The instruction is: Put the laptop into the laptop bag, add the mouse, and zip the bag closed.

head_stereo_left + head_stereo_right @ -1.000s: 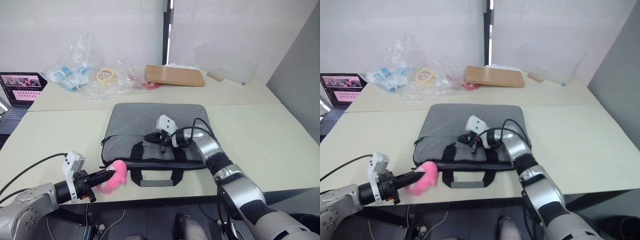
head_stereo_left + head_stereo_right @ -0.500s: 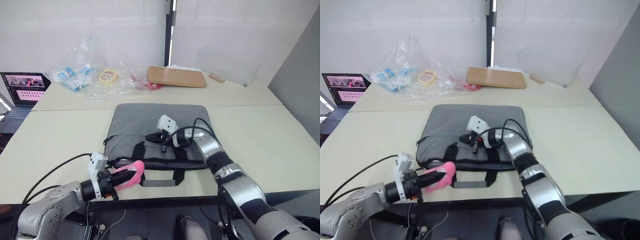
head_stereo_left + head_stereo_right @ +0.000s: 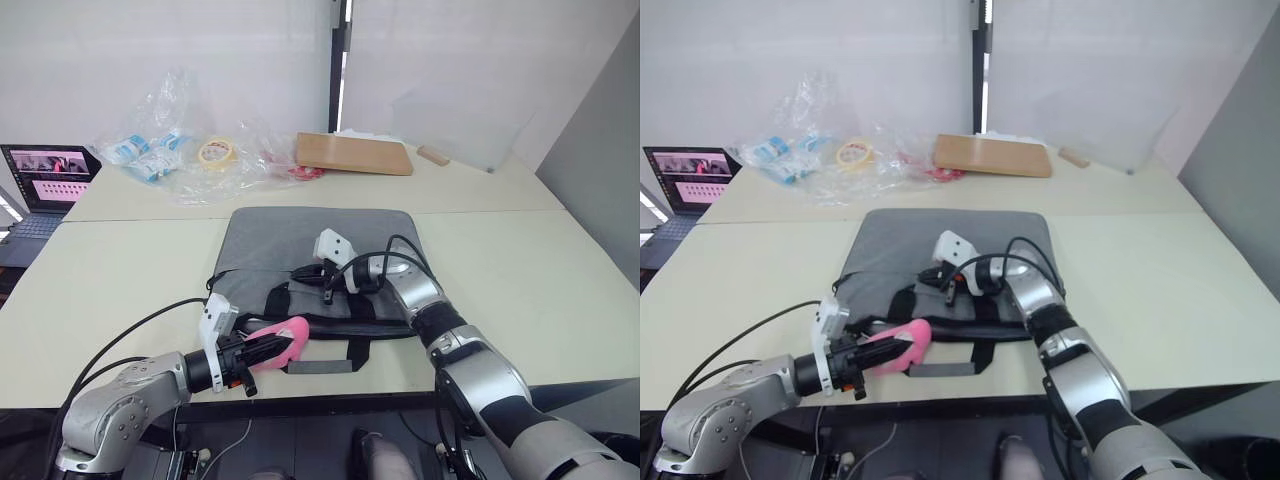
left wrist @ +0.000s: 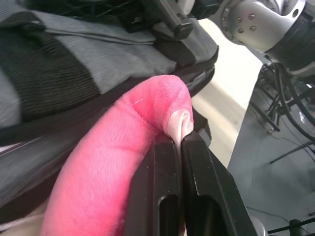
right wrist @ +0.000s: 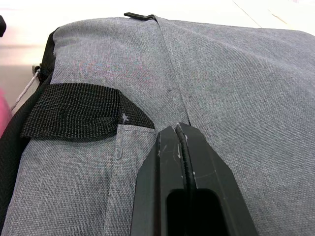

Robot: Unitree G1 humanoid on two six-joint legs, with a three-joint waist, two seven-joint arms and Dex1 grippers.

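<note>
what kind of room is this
Probably an office or lab workspace: pale tables pushed together, an open dark laptop with a lit screen, a grey laptop bag, and a roll of tape among plastic packaging.

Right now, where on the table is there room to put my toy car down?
Bare table lies right of the laptop bag, and left of it, before the small laptop. The back is crowded with plastic bags and a board.

You have a pale cream table (image 3: 520, 260) carrying the flat grey fabric laptop bag (image 3: 300, 240) at centre, crumpled clear plastic bags (image 3: 170, 150), a yellow tape roll (image 3: 213, 152), a brown wooden board (image 3: 352, 153), and a small dark laptop with lit screen (image 3: 45, 178) at far left.
</note>
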